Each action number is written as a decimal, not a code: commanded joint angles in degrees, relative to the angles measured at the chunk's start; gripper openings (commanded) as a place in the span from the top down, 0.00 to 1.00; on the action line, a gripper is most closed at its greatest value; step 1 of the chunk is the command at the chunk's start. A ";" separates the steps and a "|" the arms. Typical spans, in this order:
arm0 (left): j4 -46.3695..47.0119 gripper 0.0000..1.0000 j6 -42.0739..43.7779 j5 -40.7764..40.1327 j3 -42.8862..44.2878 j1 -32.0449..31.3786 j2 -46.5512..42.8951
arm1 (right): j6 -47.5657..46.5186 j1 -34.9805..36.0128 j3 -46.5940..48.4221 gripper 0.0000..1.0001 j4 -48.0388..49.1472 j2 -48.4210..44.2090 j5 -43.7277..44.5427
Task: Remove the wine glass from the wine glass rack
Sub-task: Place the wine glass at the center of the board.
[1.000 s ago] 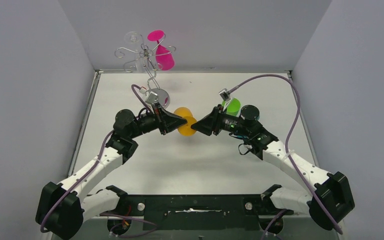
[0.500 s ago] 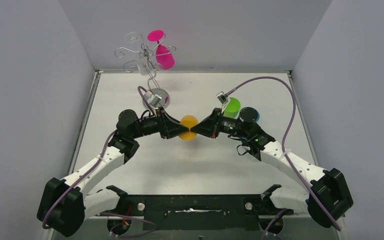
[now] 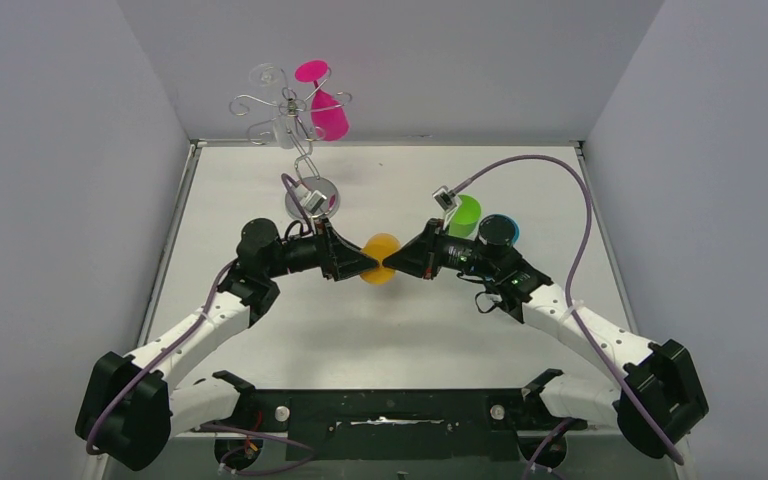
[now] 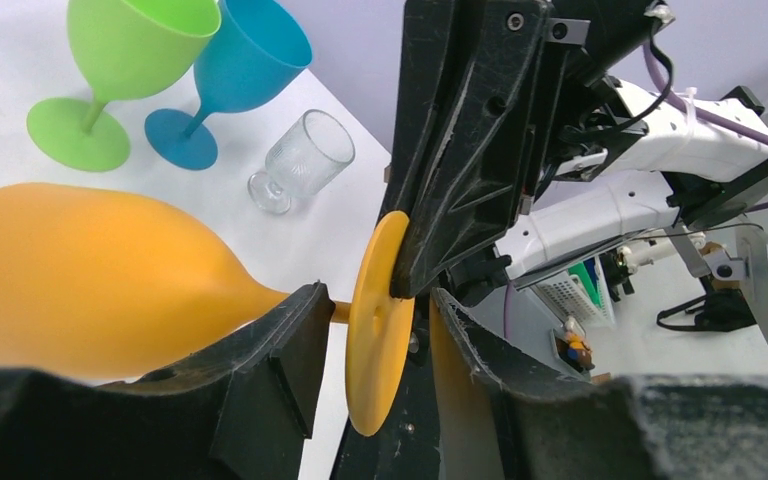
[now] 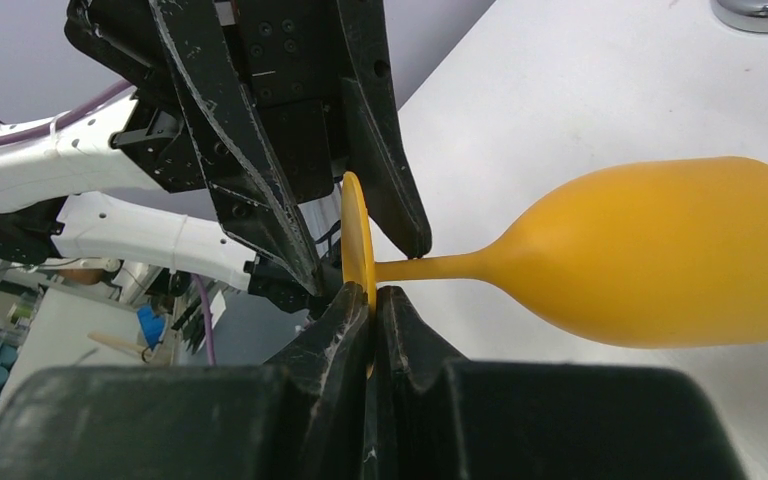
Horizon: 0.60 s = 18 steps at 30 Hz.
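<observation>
- Grey walls (image 3: 60, 150) close three sides of a white desk (image 3: 380, 340).
- At the far left part of the desk stands the wine glass rack (image 3: 290, 108), with its round shiny base on the surface.
- One pink wine glass (image 3: 329, 116) hangs by its foot from the curled arms of the rack.
- The orange wine glass (image 3: 380, 260) is off the rack, held upside down between the two claws near the middle of the desk.
- The right claw (image 5: 372, 298) is pressed together on the rim of the orange foot.
- The left claw (image 4: 378, 298) is spread, with one finger on each side of the same foot. I cannot tell if it touches.
- A green glass (image 4: 125, 60) and a blue glass (image 4: 235, 75) stand upright side by side beyond the right arm, and a small clear glass (image 4: 300, 160) is just beside them.
</observation>
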 commanded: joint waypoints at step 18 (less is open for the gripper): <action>6.83 0.56 -7.75 5.13 2.36 0.01 3.01 | -3.07 0.01 1.53 1.00 4.31 -3.88 2.74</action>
